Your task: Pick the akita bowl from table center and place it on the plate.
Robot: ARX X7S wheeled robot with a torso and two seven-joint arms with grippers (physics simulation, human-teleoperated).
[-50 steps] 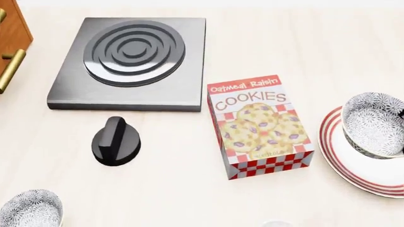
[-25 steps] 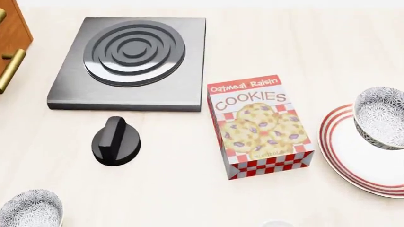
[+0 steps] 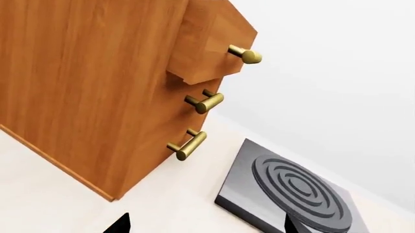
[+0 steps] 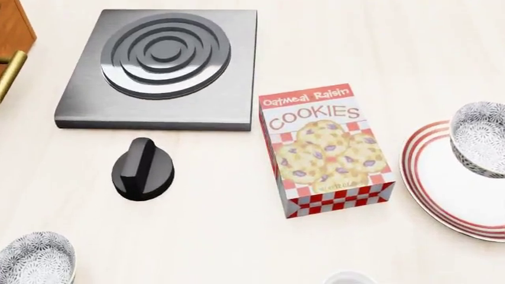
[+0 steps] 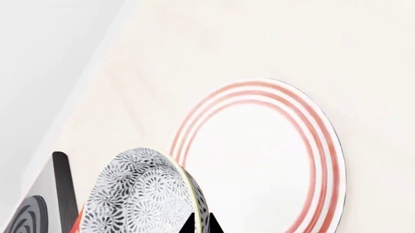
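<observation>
Bowl's the thing here; akita bowl (image 4: 481, 139) hangs tilted over the plate (image 4: 442, 195)'s far right rim; right gripper (image 5: 201, 225) seems clamped on it; left gripper's state, can't tell.

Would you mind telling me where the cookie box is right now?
In the head view the cookie box lies near the table's middle, between the black knob on the robot's left and the red-ringed plate on its right, just to the right of the burner.
</observation>
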